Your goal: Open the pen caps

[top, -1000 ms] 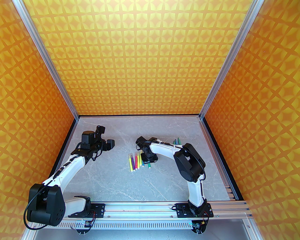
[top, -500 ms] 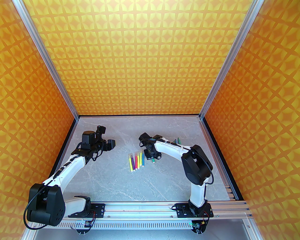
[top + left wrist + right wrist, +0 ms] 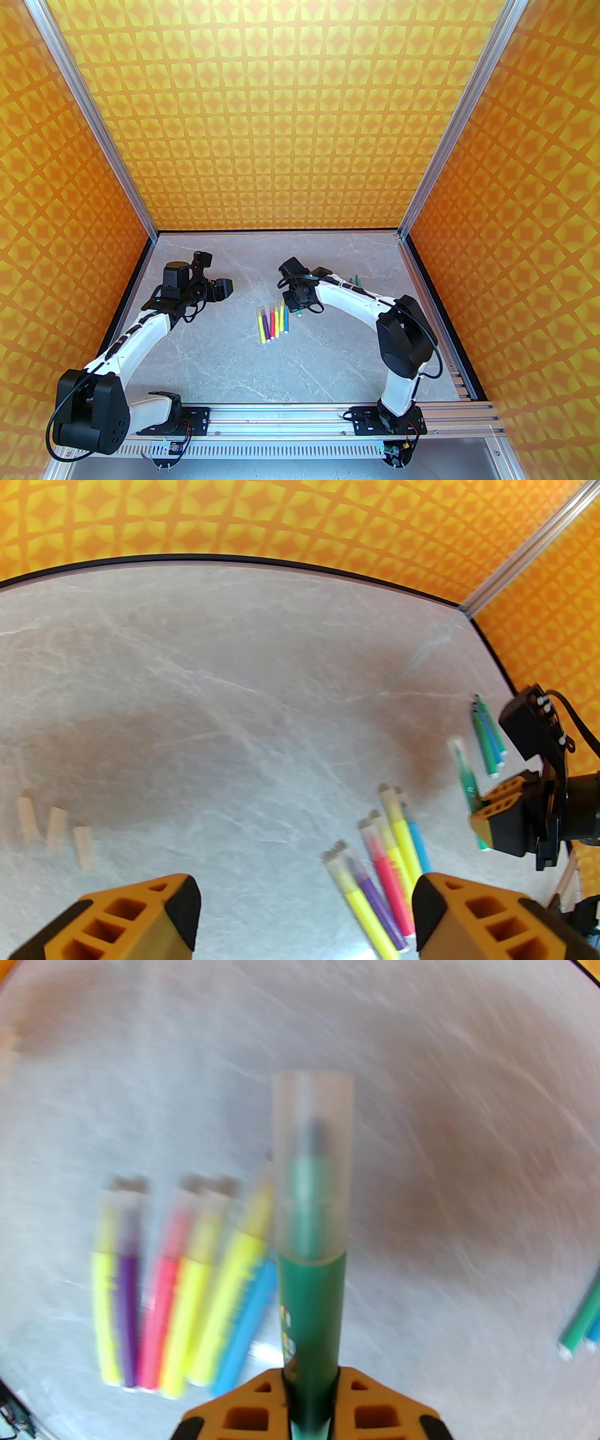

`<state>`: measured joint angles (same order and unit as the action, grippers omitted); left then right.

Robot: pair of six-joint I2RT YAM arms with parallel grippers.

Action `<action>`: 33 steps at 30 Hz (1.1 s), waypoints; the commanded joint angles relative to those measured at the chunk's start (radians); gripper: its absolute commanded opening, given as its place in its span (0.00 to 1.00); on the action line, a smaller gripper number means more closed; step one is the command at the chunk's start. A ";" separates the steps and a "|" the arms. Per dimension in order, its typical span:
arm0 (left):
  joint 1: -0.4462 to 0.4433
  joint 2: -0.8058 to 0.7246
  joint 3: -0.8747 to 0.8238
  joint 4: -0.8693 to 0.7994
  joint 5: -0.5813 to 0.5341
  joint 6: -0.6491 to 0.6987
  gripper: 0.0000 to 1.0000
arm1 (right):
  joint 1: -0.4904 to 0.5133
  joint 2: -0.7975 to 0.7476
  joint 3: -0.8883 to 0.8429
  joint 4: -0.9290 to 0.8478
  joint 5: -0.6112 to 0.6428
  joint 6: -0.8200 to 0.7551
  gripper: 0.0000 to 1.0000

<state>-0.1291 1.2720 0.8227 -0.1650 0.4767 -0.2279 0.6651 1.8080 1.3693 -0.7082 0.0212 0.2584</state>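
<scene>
Top view first: the left gripper (image 3: 219,289) hangs spread wide over the table (image 3: 225,356), well left of the row of pens (image 3: 272,323). The right gripper (image 3: 296,307) sits just right of that row. On to the left wrist: its jaws are apart with nothing between them. Three loose caps (image 3: 56,829) lie far left and the bare pens (image 3: 487,738) far right. The right gripper there is clenched on a green pen (image 3: 465,773). Right wrist now, and it's blurry: the jaws clamp the green barrel, the clear cap (image 3: 311,1161) is seated on its tip, and the row lies on the table to the left.
</scene>
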 commanded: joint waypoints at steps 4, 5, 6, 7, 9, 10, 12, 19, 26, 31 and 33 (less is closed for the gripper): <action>-0.009 -0.008 0.007 0.040 0.129 -0.065 0.78 | -0.001 -0.075 -0.065 0.170 -0.185 -0.056 0.00; -0.009 -0.009 0.006 0.046 0.139 -0.075 0.78 | 0.000 -0.082 -0.070 0.182 -0.199 -0.058 0.00; -0.010 -0.010 0.002 0.062 0.155 -0.090 0.78 | 0.001 -0.094 -0.077 0.203 -0.219 -0.063 0.00; -0.009 -0.011 -0.005 0.083 0.170 -0.107 0.78 | 0.004 -0.106 -0.087 0.228 -0.236 -0.065 0.00; -0.009 -0.006 -0.009 0.122 0.204 -0.139 0.78 | 0.009 -0.130 -0.105 0.271 -0.267 -0.063 0.00; -0.009 -0.003 -0.010 0.133 0.220 -0.148 0.78 | 0.012 -0.137 -0.113 0.287 -0.280 -0.063 0.00; -0.009 0.014 0.001 0.157 0.263 -0.178 0.77 | 0.020 -0.155 -0.135 0.334 -0.309 -0.061 0.00; -0.022 0.043 0.020 0.206 0.350 -0.231 0.75 | 0.039 -0.161 -0.156 0.394 -0.357 -0.074 0.00; -0.068 0.101 0.029 0.243 0.379 -0.220 0.74 | 0.051 -0.192 -0.162 0.431 -0.405 -0.086 0.00; -0.081 0.131 0.034 0.313 0.379 -0.253 0.73 | 0.057 -0.205 -0.155 0.415 -0.414 -0.096 0.00; -0.085 0.136 0.043 0.316 0.380 -0.253 0.73 | 0.062 -0.206 -0.156 0.414 -0.416 -0.098 0.00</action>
<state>-0.2058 1.3987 0.8253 0.0963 0.8318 -0.4644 0.7181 1.6283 1.2171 -0.3153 -0.3683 0.1810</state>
